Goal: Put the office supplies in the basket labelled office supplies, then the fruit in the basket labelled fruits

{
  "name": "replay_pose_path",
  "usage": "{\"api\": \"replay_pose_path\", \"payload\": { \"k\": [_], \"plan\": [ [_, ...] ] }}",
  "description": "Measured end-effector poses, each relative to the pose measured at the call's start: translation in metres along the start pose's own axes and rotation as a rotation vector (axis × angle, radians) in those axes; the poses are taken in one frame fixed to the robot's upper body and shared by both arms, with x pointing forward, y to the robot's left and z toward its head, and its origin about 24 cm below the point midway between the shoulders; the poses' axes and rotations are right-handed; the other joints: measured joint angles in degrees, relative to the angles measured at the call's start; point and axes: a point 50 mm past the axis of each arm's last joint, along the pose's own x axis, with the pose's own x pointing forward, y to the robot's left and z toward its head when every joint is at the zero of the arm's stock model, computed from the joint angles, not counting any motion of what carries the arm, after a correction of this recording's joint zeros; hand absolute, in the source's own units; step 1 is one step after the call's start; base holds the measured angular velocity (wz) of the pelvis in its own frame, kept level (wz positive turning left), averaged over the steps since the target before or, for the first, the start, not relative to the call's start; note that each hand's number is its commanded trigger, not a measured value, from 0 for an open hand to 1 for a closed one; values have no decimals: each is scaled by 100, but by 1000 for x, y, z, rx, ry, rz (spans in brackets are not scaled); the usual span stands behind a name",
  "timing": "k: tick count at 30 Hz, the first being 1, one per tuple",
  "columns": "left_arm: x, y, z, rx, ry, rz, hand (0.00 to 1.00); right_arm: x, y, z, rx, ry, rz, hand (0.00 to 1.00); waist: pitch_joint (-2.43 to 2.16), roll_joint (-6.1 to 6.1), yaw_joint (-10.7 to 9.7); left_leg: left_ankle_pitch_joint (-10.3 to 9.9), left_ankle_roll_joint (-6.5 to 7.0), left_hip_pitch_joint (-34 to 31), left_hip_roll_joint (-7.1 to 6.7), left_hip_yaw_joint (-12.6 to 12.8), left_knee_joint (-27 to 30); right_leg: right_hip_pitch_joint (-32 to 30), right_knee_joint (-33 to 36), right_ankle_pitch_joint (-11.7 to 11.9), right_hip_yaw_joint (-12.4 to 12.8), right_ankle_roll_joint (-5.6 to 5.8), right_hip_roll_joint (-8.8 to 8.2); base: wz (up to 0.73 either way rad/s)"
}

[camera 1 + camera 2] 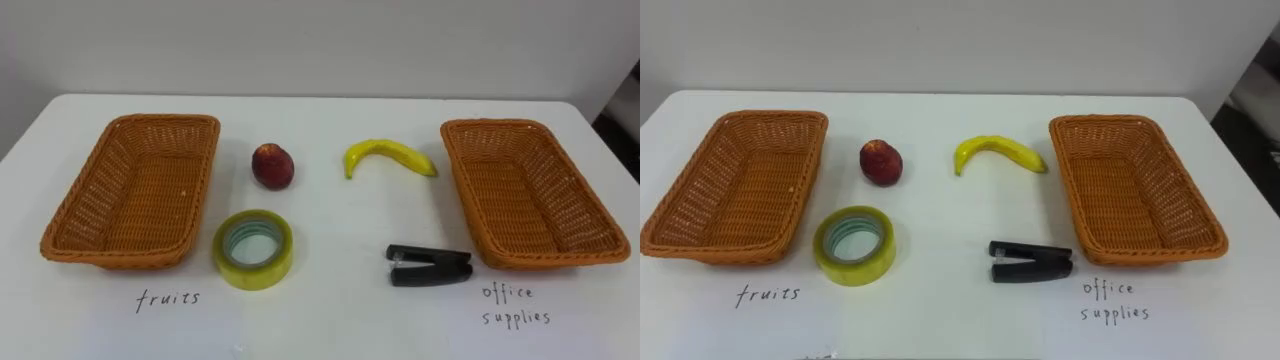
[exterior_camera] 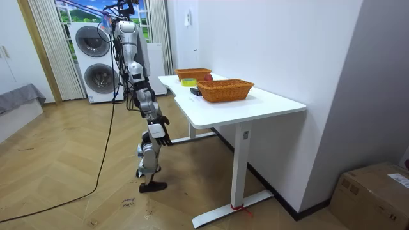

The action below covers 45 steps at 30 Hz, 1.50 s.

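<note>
A two-legged robot stands at the near edge of a white table (image 1: 330, 315), facing it, with stacked washing machines (image 2: 96, 54) behind it. Its right hand (image 2: 160, 135) hangs low beside its body, below the tabletop and well apart from everything on it. That hand is open.

Seen from the robot's head and taking the middle of the table as a dial, a left basket (image 1: 130, 195) of brown wicker sits at 9 o'clock. A matching right basket (image 1: 530, 195) sits at 3 o'clock. Both hold nothing.

Four items lie between the baskets on the bare tabletop. A red fruit (image 1: 272, 165) is at 11 o'clock, and a banana (image 1: 390, 155) is at 1 o'clock. A yellow roll of tape (image 1: 255, 272) lies flat at 7 o'clock, just beside the left basket. A black stapler (image 1: 430, 266) is at 5 o'clock, just beside the right basket's near corner. A handwritten label (image 1: 168, 298) marks the table at 6 o'clock of each basket.
</note>
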Motion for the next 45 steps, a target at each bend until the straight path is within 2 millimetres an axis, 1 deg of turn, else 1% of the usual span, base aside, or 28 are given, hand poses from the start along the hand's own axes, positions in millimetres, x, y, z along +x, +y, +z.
{"api": "replay_pose_path", "payload": {
  "k": [13,17,19,26,31,36,41,45],
  "plan": [
    [0,0,1,-5,1,4,0,0,0,0,-3,3,0,0,-3,-8,8,0,0,-24,-8,-40,-2,0,1,-3,-17,7,-5,1],
    [0,0,-7,3,35,1,0,0,0,0,2,4,-2,0,-8,6,8,0,0,-32,-9,-32,-6,2,-1,-5,-12,10,-4,0],
    [0,0,-9,6,55,1,0,0,-2,-3,15,14,-10,0,-9,5,-1,0,0,-33,-10,-34,-6,3,-2,-5,-15,10,-4,0],
    [0,0,-9,9,68,4,0,-1,-6,-7,57,23,-51,0,-11,10,-21,0,0,-13,-10,-31,-1,-2,0,-5,-1,10,-4,0],
    [1,1,-7,8,64,9,0,-2,-11,-8,99,18,-84,0,-24,34,-49,-1,2,-21,-9,-35,-18,-2,6,-6,9,11,-1,0],
    [1,7,-9,-45,78,40,0,-5,-21,-8,204,-1,-136,0,-23,30,-172,3,8,-22,-9,-47,-58,-10,15,-11,16,13,8,2],
    [3,16,-8,-86,75,70,0,-9,-34,-13,346,-17,-200,0,-20,8,-173,5,11,-19,-9,-45,-95,-38,17,-11,52,14,13,-3],
    [3,27,-9,-104,68,110,0,-11,-42,-1,445,-68,-270,0,-19,-46,-210,5,12,-2,-9,-16,-103,-48,18,-11,114,13,27,-6]
  ]
}}
